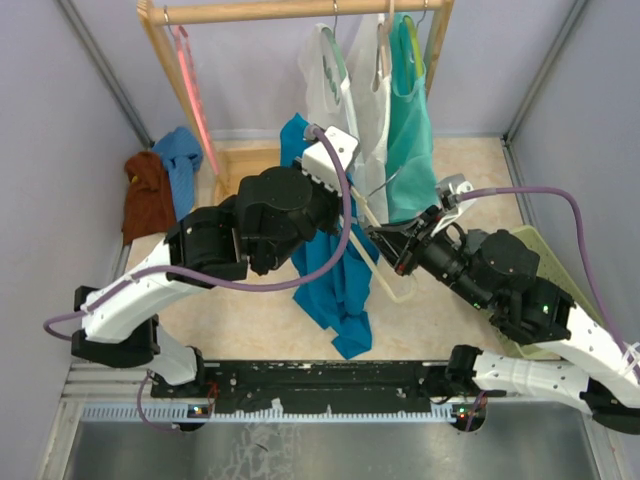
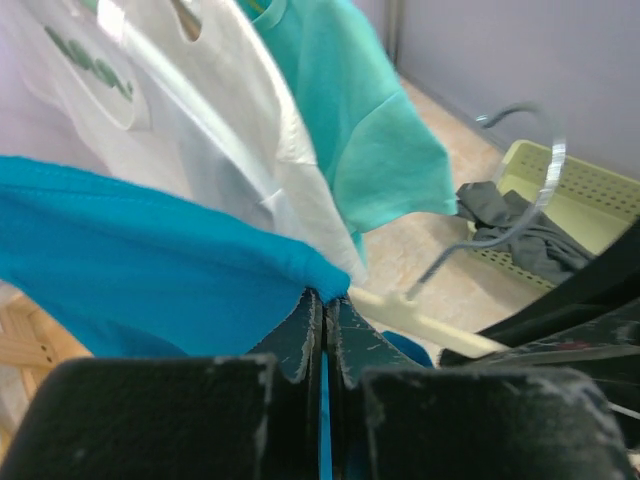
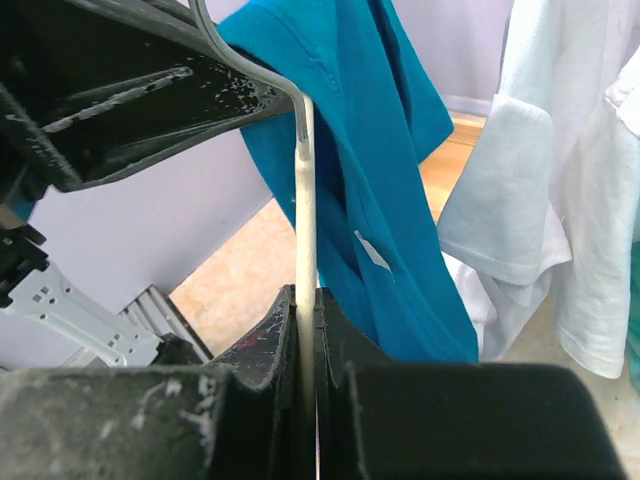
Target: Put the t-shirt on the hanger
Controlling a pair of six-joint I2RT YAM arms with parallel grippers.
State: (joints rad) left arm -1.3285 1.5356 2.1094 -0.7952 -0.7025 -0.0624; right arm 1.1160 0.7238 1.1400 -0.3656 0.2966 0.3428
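The teal-blue t-shirt (image 1: 335,285) hangs in mid-air from a bunched edge, its lower part drooping toward the table. My left gripper (image 2: 325,297) is shut on that edge of the t-shirt (image 2: 130,270), with blue cloth showing between the fingers. The cream hanger (image 3: 307,190) is pinched between the shut fingers of my right gripper (image 3: 306,292), and the shirt (image 3: 380,140), with its white label (image 3: 372,250), drapes just beyond it. In the left wrist view the hanger's bar (image 2: 420,320) lies right beside my fingertips, and its silver hook (image 2: 525,205) curves up behind it.
A wooden rack (image 1: 300,10) at the back holds white shirts (image 1: 350,85), a mint-green top (image 1: 410,130) and a pink hanger (image 1: 190,85). A brown cloth (image 1: 148,195) and a light blue cloth (image 1: 182,160) lie far left. A green basket (image 2: 590,195) holding a dark cloth (image 2: 510,235) sits to the right.
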